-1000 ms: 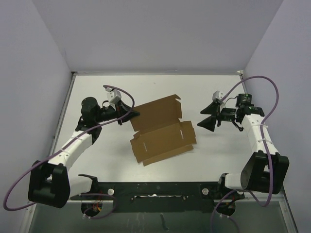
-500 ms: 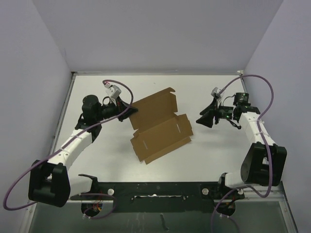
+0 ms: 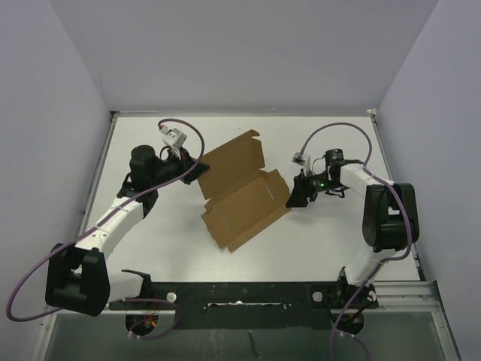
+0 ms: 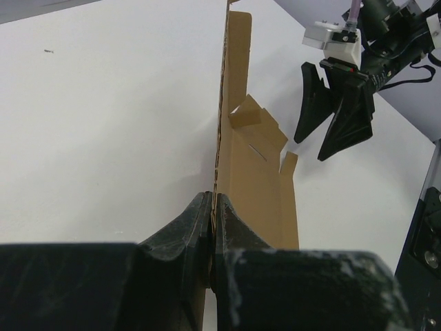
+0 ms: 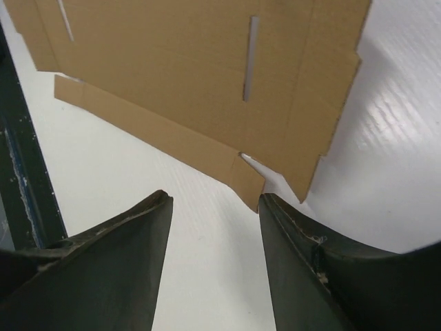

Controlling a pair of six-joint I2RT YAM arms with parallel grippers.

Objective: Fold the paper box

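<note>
The left fingers (image 4: pixel 201 231) are pressed together on the near edge of the paper box (image 4: pixel 256 186), pinching the thin brown sheet between their tips. From that pinch the sheet runs straight away from them, seen almost edge-on. A long panel stretches ahead, with a small bent-up flap partway along and a narrow slit just before it. White counter (image 4: pixel 103 124) shows on either side of the fingers. Past the sheet's far end are the right fingers (image 4: pixel 348 118), spread apart and holding nothing. In their own view a notched corner of the box's flap sits just ahead of the gap between them, nearer one tip, with no visible contact. Further ahead the brown panel carries a long slit.
</note>
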